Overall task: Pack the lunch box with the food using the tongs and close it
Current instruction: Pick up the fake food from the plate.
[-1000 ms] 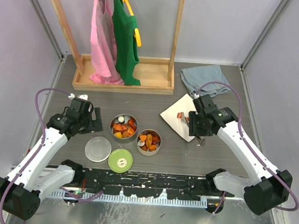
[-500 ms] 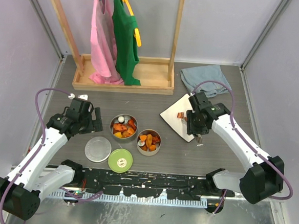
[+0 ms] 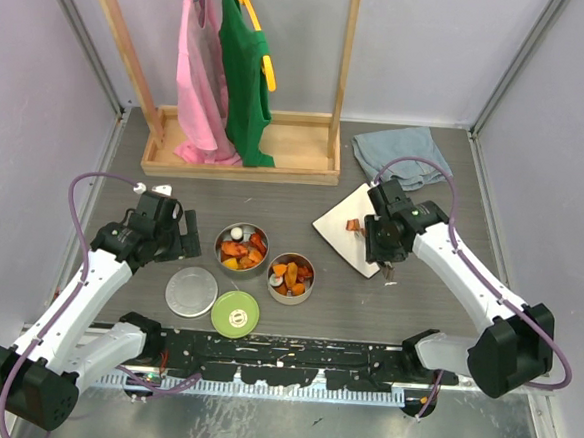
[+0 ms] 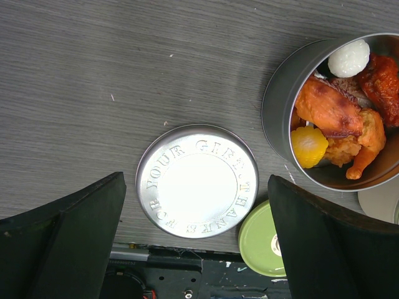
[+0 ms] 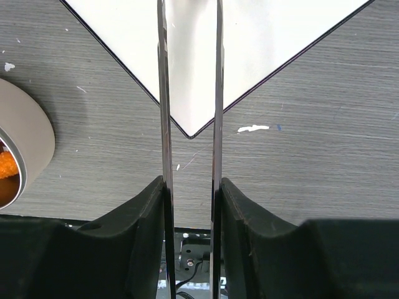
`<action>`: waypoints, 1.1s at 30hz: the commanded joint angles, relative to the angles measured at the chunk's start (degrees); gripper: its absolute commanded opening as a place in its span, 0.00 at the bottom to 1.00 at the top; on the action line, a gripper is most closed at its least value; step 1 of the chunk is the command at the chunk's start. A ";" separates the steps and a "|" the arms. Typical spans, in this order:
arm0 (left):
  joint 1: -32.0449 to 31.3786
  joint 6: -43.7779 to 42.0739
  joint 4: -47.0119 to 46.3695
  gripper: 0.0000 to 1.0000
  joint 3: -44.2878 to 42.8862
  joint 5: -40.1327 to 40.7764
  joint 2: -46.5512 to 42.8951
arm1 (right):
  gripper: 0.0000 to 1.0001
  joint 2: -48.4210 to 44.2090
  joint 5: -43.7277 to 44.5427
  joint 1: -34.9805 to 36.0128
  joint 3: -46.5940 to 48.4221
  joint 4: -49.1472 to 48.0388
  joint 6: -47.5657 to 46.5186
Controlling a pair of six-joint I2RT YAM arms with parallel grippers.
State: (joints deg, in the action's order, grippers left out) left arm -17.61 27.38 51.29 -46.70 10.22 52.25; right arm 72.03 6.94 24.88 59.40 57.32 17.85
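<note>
While the right claw (image 5: pixel 190 187) is clenched on the tongs (image 5: pixel 163 93), its 2 fingers pressing the thin steel arms from outside, the packing step is in hand. The tongs reach out over the white square plate (image 5: pixel 280 37), where a few reddish food bits (image 3: pixel 353 224) lie toward its left corner. Whether the tips already pinch a bit I cannot tell: they run out of the wrist view and are too small from above.

Left of the plate, on the tabletop (image 3: pixel 366 306), the far lunch box tin (image 3: pixel 242 246) and the near lunch box tin (image 3: pixel 290 277) stand uncovered. Each is well filled with orange, red and brown chunks. The flat steel lid (image 4: pixel 196 180) and the lime-green lid (image 3: pixel 235 313) lie just beside each other in front of them. The left claw (image 4: pixel 194 218) hangs released, fingers wide, above the steel lid, touching nothing.

By my judgement the task is far along. Next, the tongs must close on a remaining bit, lift it clear and carry it left to a tin. Once the plate is bare, the 2 lids go on.
</note>
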 commanded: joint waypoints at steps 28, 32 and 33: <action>0.14 -0.65 -0.84 0.98 -1.11 -0.16 -0.40 | 0.33 -13.48 -19.54 -0.18 6.53 0.79 0.05; 0.14 -0.70 -0.93 0.98 -1.14 -0.22 -0.40 | 0.33 -13.61 -22.93 0.02 6.39 0.44 -0.13; 0.15 -0.74 -0.84 0.98 -1.20 -0.20 -0.42 | 0.33 -13.60 -23.20 0.12 6.37 0.50 -0.13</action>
State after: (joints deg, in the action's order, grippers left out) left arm -17.61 27.38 51.27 -46.70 10.22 52.27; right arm 59.94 -11.11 24.91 63.33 59.00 18.09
